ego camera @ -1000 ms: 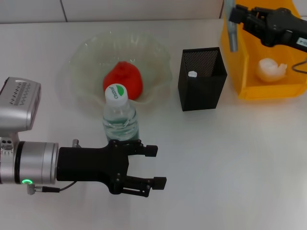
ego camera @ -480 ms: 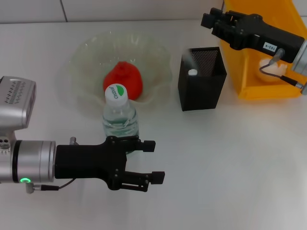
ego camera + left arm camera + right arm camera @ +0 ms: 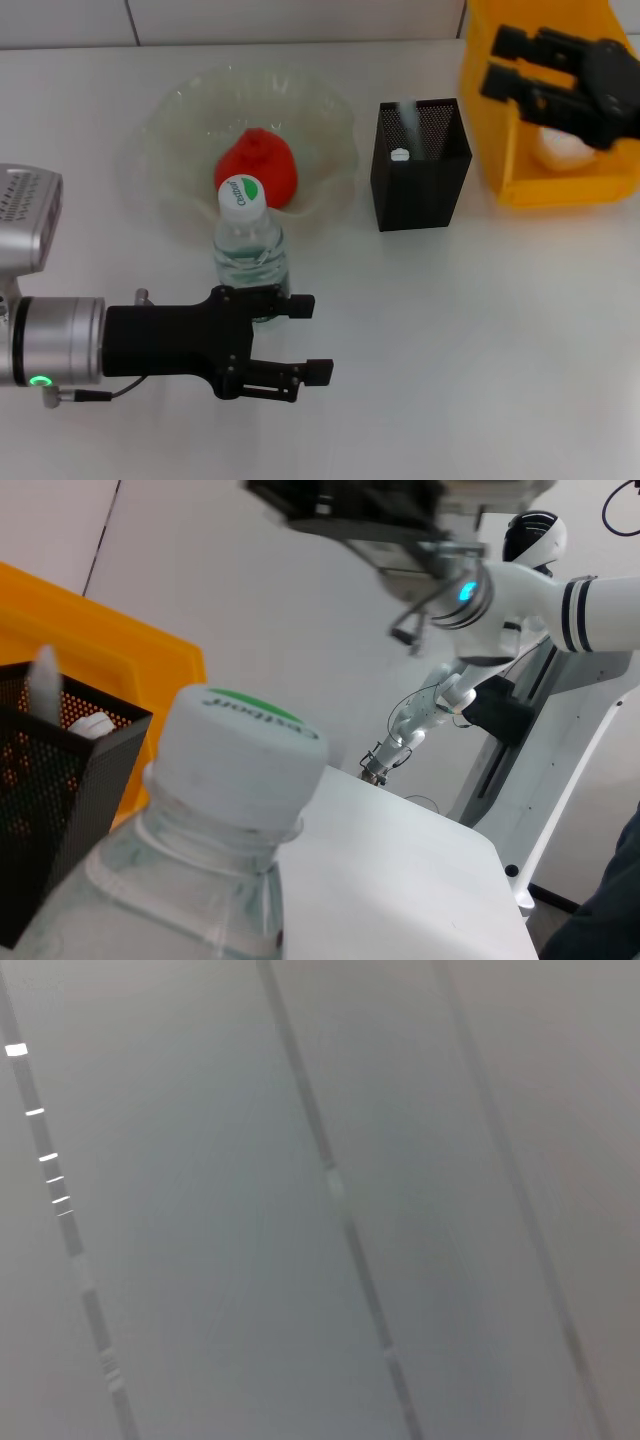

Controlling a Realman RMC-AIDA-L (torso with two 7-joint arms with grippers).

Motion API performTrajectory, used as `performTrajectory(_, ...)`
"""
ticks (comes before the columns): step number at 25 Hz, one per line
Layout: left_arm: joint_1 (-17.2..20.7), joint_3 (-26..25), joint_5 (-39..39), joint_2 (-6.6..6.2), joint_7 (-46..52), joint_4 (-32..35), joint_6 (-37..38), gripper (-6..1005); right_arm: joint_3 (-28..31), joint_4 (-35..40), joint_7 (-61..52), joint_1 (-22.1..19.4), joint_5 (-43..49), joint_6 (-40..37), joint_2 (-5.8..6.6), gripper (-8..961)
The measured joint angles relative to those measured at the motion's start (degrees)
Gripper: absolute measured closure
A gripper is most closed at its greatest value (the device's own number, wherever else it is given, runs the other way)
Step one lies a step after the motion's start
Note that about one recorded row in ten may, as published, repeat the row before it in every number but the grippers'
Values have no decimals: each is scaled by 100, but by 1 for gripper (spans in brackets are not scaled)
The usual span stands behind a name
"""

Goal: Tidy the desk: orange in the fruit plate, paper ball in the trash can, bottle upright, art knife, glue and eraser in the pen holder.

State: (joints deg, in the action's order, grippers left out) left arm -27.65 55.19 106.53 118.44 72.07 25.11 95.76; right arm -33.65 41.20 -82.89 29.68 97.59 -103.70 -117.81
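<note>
right tool (image 3: 505,62) withdrawn over bin (image 3: 520,185), empty

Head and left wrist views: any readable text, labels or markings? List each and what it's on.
White bottle cap with green leaf mark: one printed word, upside down in the left wrist view, too blurred to read for certain.
Same cap in the head view: print too small to read.
Clear plastic water bottle: no label text visible.
Black mesh pen holder, yellow plastic bin: no text.

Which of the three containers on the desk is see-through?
The fruit plate, a clear glass bowl holding the orange. The pen holder is black mesh, the trash can solid yellow.
</note>
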Motion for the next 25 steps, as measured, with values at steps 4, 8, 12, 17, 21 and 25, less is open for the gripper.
performTrajectory(4,103,-36,-48,-127,17,80,81,129,-149,206,-310,-355,182,-1452,331,346)
performTrajectory(8,209,-375,-56,-357,4,100,220,129,-149,48,-109,-536,556,-1624,278,331)
performTrajectory(12,288,-503,-61,-411,3,156,354,129,-151,-446,817,-627,1155,-1476,-29,327)
performTrajectory(17,331,-518,-38,-416,40,230,473,129,-160,-1279,1553,-471,1532,-918,-119,327)
performTrajectory(21,359,-518,-19,-431,58,231,524,129,-290,-1520,1716,-400,1622,-476,-121,327)
performTrajectory(25,378,-518,-17,-443,59,231,530,129,-370,-1524,1714,-367,1625,-430,-122,327)
